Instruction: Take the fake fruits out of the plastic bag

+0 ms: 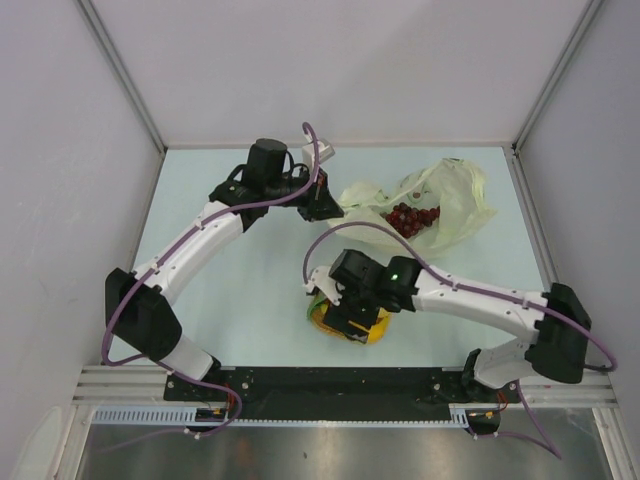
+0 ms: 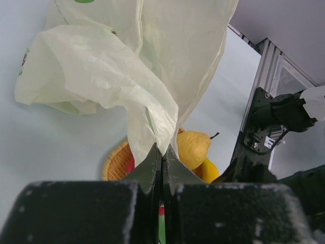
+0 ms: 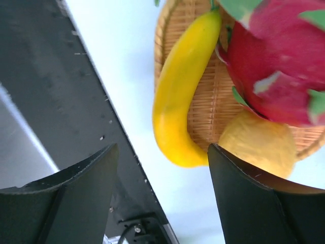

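Left gripper (image 2: 162, 153) pinches the plastic bag (image 2: 101, 76) rim at 12 o'clock. Grape bunch (image 1: 412, 217) lies inside, at 1 o'clock. Right gripper (image 3: 162, 152), jaws apart and empty, hovers over the mat (image 3: 203, 119) at 6 o'clock, which carries the banana (image 3: 180, 101), pear (image 3: 259, 147) and dragon fruit (image 3: 274, 66). Judgement: rise straight up before going for the grapes.

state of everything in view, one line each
plastic bag, crumpled, an edge pinched by the left hand
grape bunch, inside the bag
banana, out, lying on the woven mat
dragon fruit, out, on the mat
pear, out, on the mat
left hand, shut on the bag
right hand, open, holding nothing, above the mat
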Controlling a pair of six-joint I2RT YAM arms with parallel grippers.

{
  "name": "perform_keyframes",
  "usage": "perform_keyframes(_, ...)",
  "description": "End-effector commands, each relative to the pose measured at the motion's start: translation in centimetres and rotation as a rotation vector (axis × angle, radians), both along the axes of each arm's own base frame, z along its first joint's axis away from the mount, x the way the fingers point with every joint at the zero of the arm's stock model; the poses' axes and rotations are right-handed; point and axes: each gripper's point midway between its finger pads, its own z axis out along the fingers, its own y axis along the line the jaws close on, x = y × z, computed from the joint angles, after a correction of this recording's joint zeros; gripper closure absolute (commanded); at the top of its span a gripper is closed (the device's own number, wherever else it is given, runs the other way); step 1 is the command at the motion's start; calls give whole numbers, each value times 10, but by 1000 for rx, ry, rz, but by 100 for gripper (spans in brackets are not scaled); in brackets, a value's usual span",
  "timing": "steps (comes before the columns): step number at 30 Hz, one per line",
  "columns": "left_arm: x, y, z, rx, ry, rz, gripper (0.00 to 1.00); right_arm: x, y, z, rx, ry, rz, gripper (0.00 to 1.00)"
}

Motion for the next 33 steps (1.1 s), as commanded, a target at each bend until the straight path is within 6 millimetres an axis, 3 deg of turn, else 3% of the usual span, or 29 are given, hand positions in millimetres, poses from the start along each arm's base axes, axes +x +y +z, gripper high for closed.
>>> perform_keyframes(1,-9,4,24,-19,-64,-40,100,11,-9,71,193,-38,65,25)
perform_keyframes(3,-10,5,31,-19,-94,-56,99,29,-12,106,320,-102,23,25)
perform_keyframes(4,-13,7,33,-11,-109,-68,99,47,-18,120,378,-131,-31,25)
perform_keyframes(6,-13,9,34,3,-141,-83,99,71,-19,152,489,-247,-75,30)
perform_keyframes(8,-19,12,27,18,-143,-100,99,97,-31,165,506,-347,-150,38)
perform_keyframes(11,-26,17,4,59,-146,-123,99,121,-52,164,473,-411,-233,48)
perform_keyframes(14,-30,22,-11,88,-120,-113,99,144,-71,152,446,-442,-321,51)
perform_keyframes(19,-37,25,-18,96,-78,-116,100,189,-97,123,349,-499,-409,55)
perform_keyframes(23,-39,23,-18,80,-40,-108,99,214,-107,71,239,-441,-447,64)
perform_keyframes(26,-32,23,-12,88,-72,-89,100,193,-98,41,221,-369,-392,67)
perform_keyframes(27,-29,25,-13,103,-88,-80,100,182,-95,32,209,-350,-357,67)
perform_keyframes(28,-27,25,-14,109,-96,-78,100,159,-88,13,173,-313,-291,66)
perform_keyframes(29,-25,26,-13,114,-108,-76,100,151,-87,9,164,-314,-261,64)
perform_keyframes(31,-22,26,-15,124,-121,-66,100,147,-88,5,168,-313,-267,63)
perform_keyframes(33,-21,25,-15,126,-134,-69,99,160,-96,4,171,-326,-330,62)
